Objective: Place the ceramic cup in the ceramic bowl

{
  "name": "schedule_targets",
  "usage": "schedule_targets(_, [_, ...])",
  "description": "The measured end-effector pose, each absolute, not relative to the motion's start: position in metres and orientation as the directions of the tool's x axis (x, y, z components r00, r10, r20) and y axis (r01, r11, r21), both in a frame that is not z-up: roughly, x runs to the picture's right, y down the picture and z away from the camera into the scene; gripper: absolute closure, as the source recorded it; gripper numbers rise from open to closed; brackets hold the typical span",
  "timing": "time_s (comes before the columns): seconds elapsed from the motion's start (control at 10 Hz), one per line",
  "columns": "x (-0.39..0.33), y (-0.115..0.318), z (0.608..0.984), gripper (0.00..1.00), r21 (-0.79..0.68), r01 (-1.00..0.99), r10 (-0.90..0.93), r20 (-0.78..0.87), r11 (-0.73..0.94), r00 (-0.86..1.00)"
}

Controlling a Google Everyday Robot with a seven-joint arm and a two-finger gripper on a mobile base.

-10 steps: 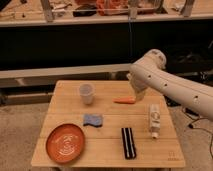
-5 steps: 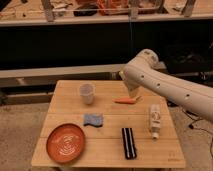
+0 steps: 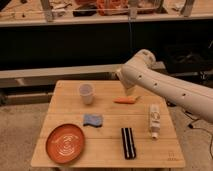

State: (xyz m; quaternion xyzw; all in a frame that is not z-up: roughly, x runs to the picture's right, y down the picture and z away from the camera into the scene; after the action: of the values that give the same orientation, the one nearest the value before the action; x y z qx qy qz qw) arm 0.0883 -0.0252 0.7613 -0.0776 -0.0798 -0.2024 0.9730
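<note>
The ceramic cup [image 3: 86,93] stands upright near the counter's [image 3: 105,151] far-left corner, apart from the ceramic bowl [image 3: 65,143] at the near-left corner. Your claw [image 3: 130,91] hangs wide open, empty, over the carrot [image 3: 125,100]; bring it left and straddle the cup squarely.

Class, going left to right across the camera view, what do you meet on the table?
From the left: bowl → cup → orange stick → bottle. Left out: the sponge, overlapping the cup, and the black bar, overlapping the stick. The gripper hangs high above the stick.
</note>
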Motion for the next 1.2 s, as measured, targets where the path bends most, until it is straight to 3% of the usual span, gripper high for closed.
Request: schedule_targets(1.2, [0.035,-0.043,0.793,0.20,0.008,0.388,-0.373,0.301,0.921,0.878])
